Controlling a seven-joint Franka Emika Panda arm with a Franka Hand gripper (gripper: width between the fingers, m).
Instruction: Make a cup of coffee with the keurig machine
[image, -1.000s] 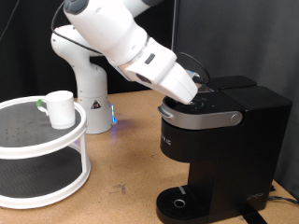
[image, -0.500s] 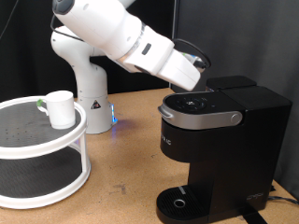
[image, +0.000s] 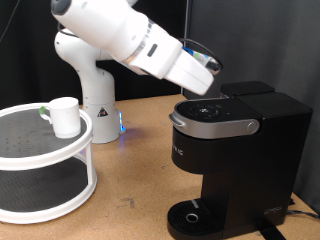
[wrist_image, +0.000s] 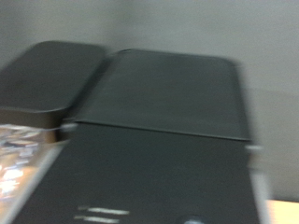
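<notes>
The end effector (image: 207, 84) is seen above the closed keurig machine (image: 235, 150), its jaw state undeterminable; the cup (image: 64, 116) sits well apart on a white stand (image: 60, 150); brewing without it would spill.

Stand (image: 45, 160): white, two round tiers with dark mats, left of the frame.
Table (image: 130, 180): tan wood surface, lower centre.
Backdrop (image: 280, 40): dark curtain, upper right.

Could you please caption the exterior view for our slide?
Pincer above the closed keurig machine; cup on white shelf.
</notes>
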